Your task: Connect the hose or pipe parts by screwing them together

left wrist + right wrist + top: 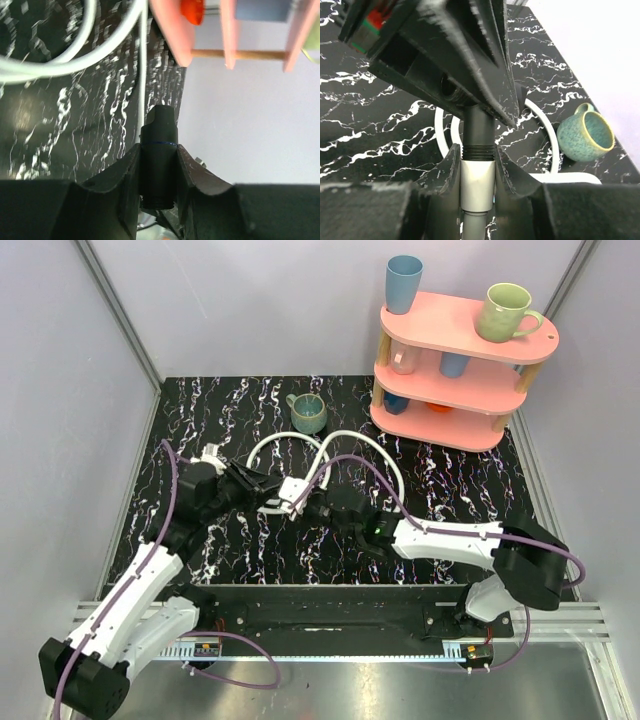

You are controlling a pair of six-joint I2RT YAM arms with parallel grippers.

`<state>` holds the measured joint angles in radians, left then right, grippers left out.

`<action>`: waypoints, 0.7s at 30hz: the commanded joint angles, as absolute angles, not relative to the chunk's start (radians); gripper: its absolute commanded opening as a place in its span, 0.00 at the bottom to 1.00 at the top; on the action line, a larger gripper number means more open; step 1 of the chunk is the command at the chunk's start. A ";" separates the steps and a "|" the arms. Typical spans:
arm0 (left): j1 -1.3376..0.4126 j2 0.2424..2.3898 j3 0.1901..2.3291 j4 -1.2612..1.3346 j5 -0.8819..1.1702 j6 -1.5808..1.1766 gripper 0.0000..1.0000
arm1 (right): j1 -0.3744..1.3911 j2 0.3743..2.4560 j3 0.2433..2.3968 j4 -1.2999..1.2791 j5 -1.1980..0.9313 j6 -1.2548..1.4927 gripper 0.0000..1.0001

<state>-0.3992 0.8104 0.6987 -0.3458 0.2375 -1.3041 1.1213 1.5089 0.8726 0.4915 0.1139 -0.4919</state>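
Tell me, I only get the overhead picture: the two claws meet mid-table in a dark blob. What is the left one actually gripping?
Observer: Its wrist camera shows the left gripper shut on a black fitting, a thin white hose lying behind it.
Operator: And the right one?
Observer: The right gripper has its fingers pressed on both sides of a white sleeve.
Operator: Are the pieces lined up?
Observer: Yes, the black fitting's ridged threads meet the sleeve's top, both in one straight line.
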 commanded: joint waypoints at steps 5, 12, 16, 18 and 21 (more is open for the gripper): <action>-0.416 0.701 0.465 0.276 0.518 -0.893 0.00 | 0.954 1.443 0.980 0.437 -0.316 -0.185 0.00; -0.414 0.825 0.334 0.632 0.649 -0.923 0.00 | 0.773 1.535 1.034 0.465 -0.656 0.000 0.00; -0.414 0.879 0.360 0.619 0.646 -0.923 0.00 | 0.710 1.536 0.960 0.629 -0.710 0.184 0.00; -0.414 0.879 0.373 0.562 0.605 -0.930 0.00 | 0.706 1.529 0.965 0.577 -0.719 0.149 0.07; -0.414 0.870 0.403 0.430 0.491 -0.954 0.00 | 0.706 1.491 0.957 0.491 -0.667 0.097 0.50</action>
<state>-0.3958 0.8791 0.3630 0.5388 0.4736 -0.9607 0.7467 1.5490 0.9333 0.3912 -0.7376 0.0769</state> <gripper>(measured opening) 0.322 0.340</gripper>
